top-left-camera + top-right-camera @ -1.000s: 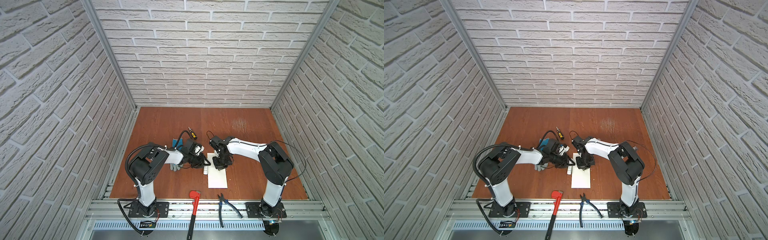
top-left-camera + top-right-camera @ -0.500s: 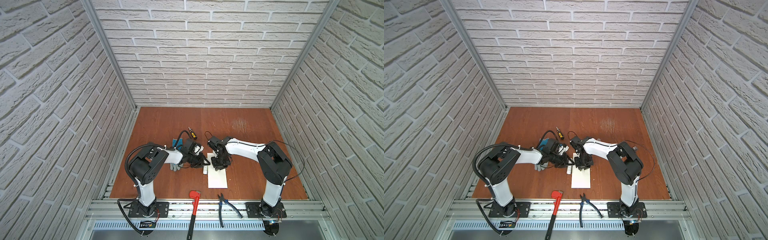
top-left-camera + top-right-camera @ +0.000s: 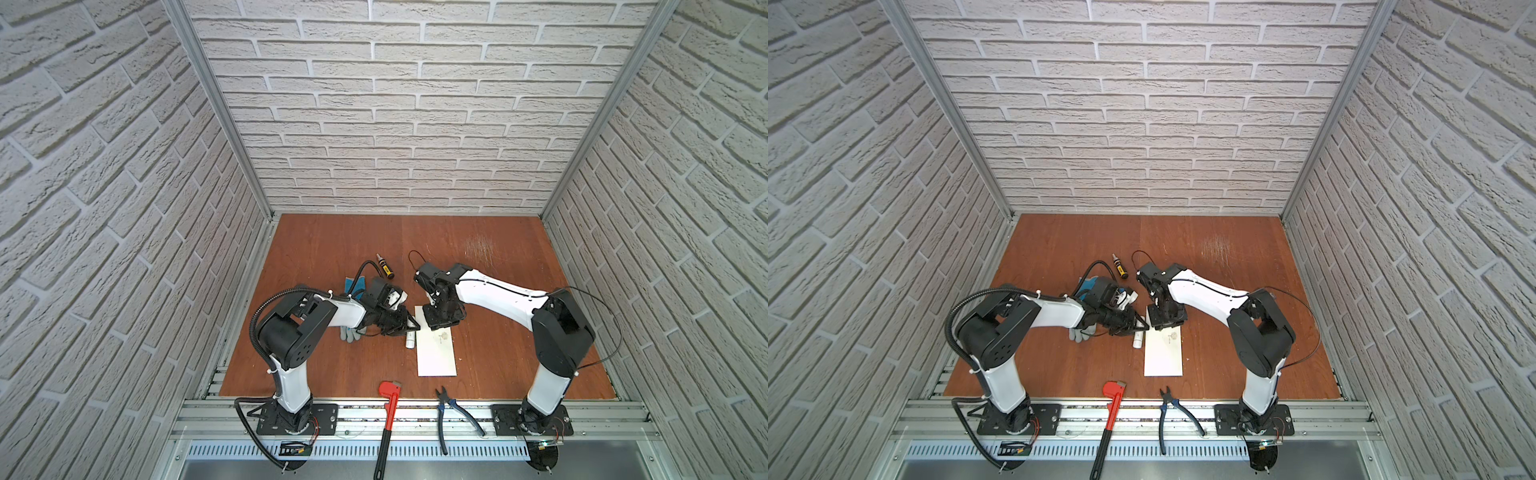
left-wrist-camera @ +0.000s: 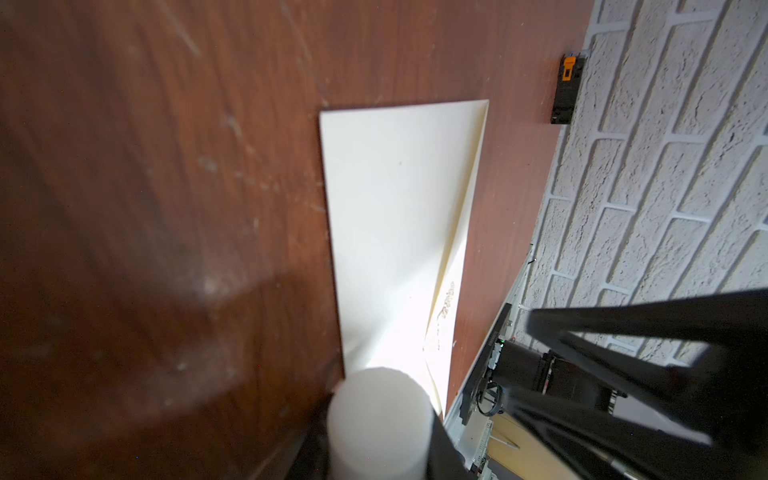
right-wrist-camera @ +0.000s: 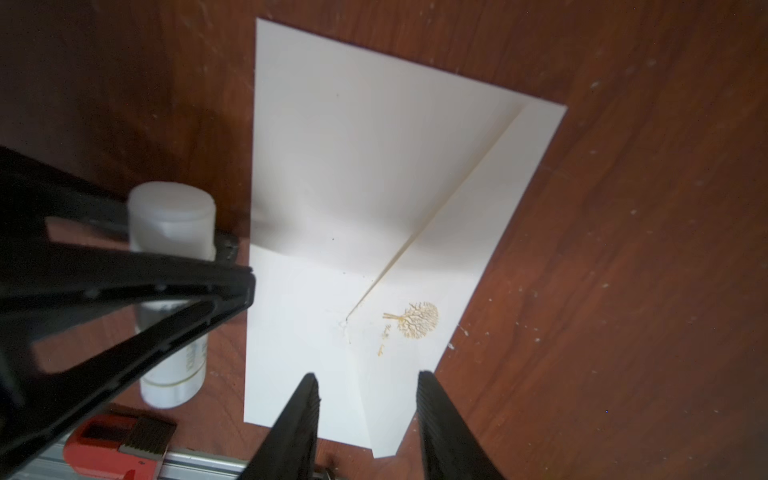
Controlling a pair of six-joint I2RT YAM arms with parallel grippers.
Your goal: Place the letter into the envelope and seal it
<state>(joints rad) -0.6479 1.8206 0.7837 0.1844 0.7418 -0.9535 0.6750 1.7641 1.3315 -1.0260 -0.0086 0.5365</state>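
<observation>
With right gripper (image 5: 366, 376) fingers apart over the flat cream-white paper envelope (image 5: 374, 166), left gripper (image 3: 409, 328) clamped on the white plastic glue stick (image 5: 172, 224) beside it, pink card unseen, perhaps inside: risk of reopening if poorly glued.

Brown wooden table (image 3: 498, 332), as I see it: cream envelope (image 3: 436, 353) near centre, white glue stick (image 3: 410, 341) just beside its left edge, grey-blue glove (image 3: 350, 333) further left (partly under an arm), black-yellow tube (image 3: 385, 267) far centre; red wrench (image 3: 390, 399) and blue-handled pliers (image 3: 451, 405) overhanging the near edge.
</observation>
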